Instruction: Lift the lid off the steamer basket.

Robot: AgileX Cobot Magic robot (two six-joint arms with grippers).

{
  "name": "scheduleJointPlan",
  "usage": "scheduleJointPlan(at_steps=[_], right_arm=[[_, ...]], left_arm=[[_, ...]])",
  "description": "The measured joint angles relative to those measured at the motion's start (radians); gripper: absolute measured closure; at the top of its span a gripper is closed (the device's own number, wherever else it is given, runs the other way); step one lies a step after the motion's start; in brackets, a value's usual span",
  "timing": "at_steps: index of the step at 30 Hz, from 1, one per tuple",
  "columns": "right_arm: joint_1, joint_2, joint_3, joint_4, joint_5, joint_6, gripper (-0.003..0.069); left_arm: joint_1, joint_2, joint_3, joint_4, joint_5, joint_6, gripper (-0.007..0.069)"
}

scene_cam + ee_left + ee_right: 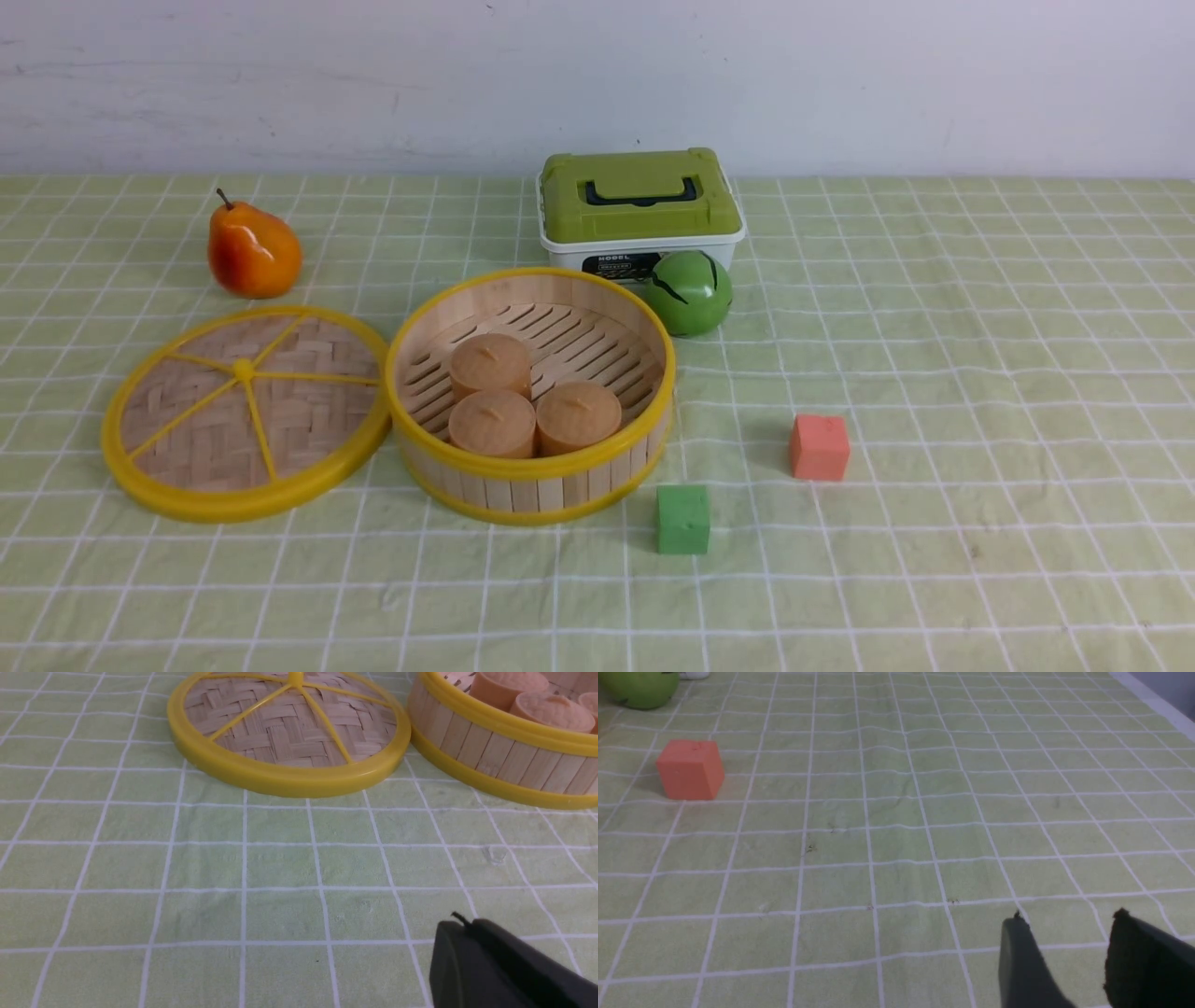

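Green cube [682, 519] nearest. Lid [245, 413] already off, touching steamer basket [530, 397] at 9 o'clock; careless retreat could nudge it. Left hand [460, 933] together, right hand [1069, 942] apart, both empty.

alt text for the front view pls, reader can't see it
An open steamer basket holding three tan round cakes sits on a green checked tablecloth, with its lid lying flat against its left side. Around them are a pear, a green-lidded box, a green ball, and red and green cubes.
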Motion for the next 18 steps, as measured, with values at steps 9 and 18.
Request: scheduleJointPlan(at_steps=[9,18], right_arm=[[0.000,0.000,0.000,0.000,0.000,0.000,0.0417],[0.000,0.000,0.000,0.000,0.000,0.000,0.0417]], left_arm=[[0.000,0.000,0.000,0.000,0.000,0.000,0.0606],[0.000,0.000,0.000,0.000,0.000,0.000,0.0606]])
